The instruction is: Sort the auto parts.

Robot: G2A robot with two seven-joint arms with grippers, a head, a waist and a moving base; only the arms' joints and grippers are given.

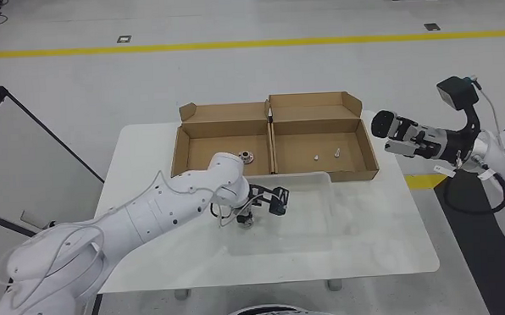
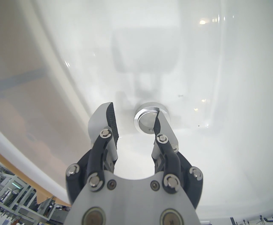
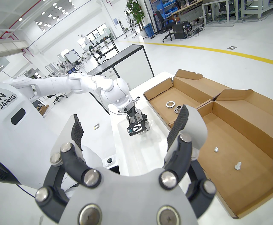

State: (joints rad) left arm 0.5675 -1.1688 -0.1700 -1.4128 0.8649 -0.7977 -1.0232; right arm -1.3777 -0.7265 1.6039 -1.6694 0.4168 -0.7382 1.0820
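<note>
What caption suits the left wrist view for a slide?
Open left gripper over a round metal part in the white tray.

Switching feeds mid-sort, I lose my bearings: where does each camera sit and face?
Top view: overhead, facing down on table, cardboard boxes, left arm, right arm.
Left wrist view: over the white tray, facing down past the open left gripper at a round metal part.
Right wrist view: beside the table, facing across it past the open right gripper.
Shared: top and right wrist views show the left gripper.
</note>
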